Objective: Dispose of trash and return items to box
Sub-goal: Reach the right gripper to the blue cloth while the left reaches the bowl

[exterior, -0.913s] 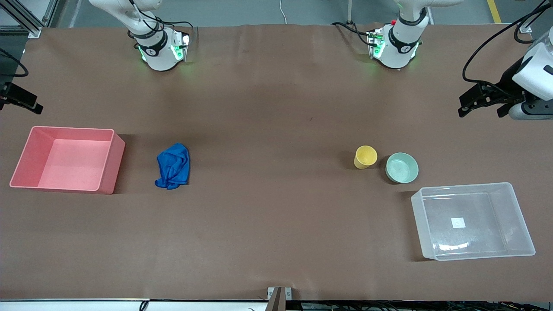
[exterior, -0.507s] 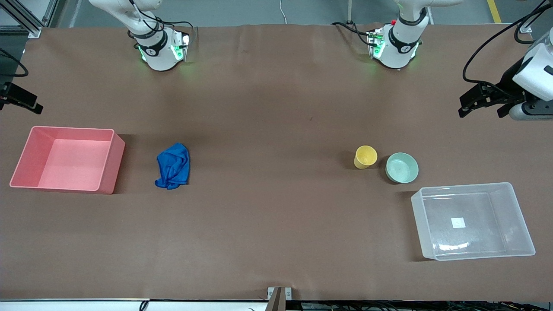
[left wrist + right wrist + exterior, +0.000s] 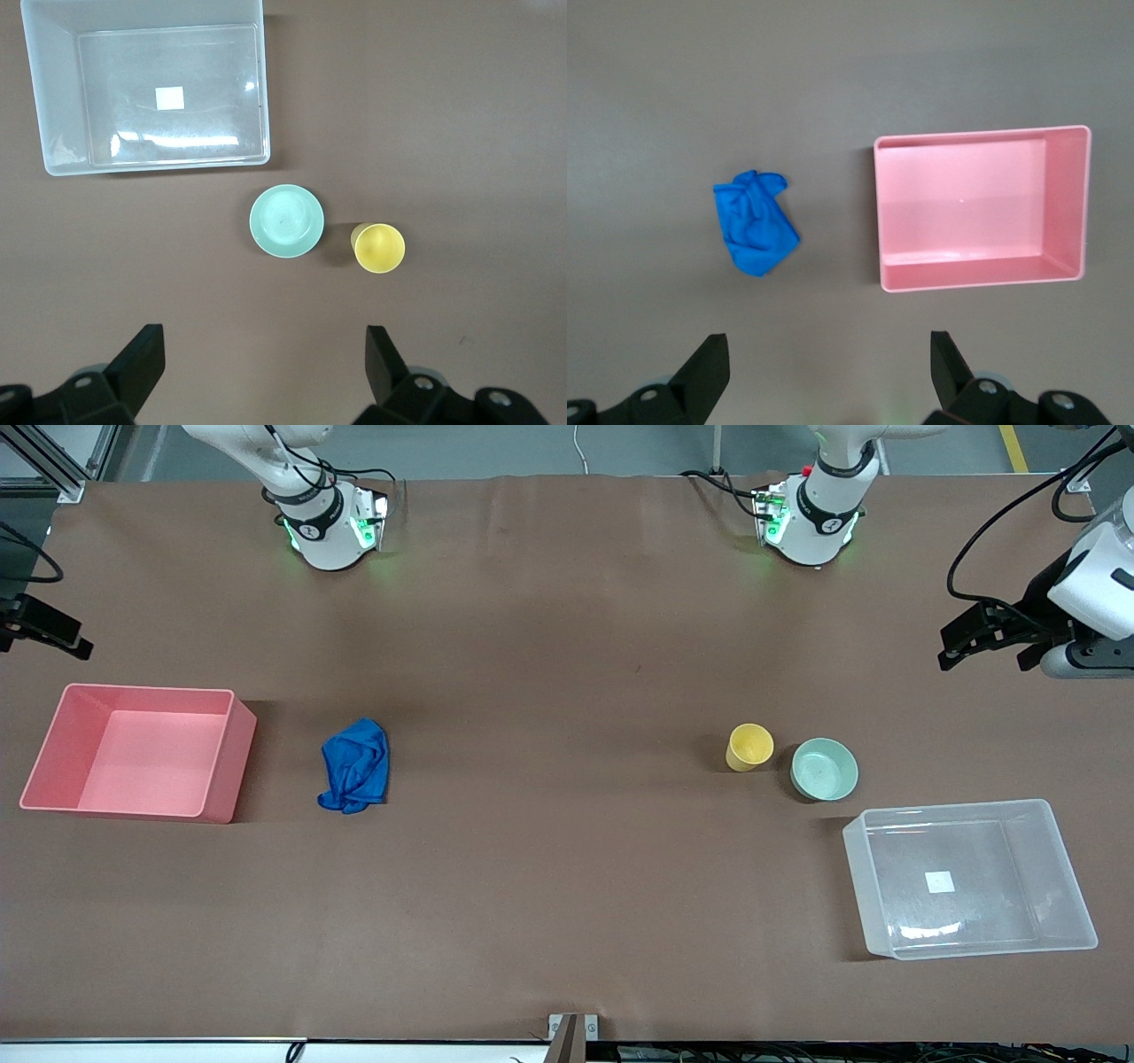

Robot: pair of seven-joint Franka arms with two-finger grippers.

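Note:
The crumpled royal-blue rag (image 3: 354, 766) lies on the table beside the pink bin (image 3: 137, 751), toward the right arm's end; it also shows in the right wrist view (image 3: 753, 223). The yellow cup (image 3: 749, 746) and the mint-green bowl (image 3: 824, 769) stand side by side close to the clear tub (image 3: 970, 877), which is empty; all three show in the left wrist view. My left gripper (image 3: 263, 341) is open and empty, high over the table at the left arm's end (image 3: 983, 654). My right gripper (image 3: 828, 345) is open and empty, high over the right arm's end, mostly cut off in the front view.
The pink bin (image 3: 979, 208) is empty. The tub (image 3: 151, 93) has a white sticker on its bottom. Both arm bases stand along the table's edge farthest from the front camera. Brown table surface lies between the rag and the cup.
Both grippers have shifted only slightly at the table's ends. Nothing on the table has moved.

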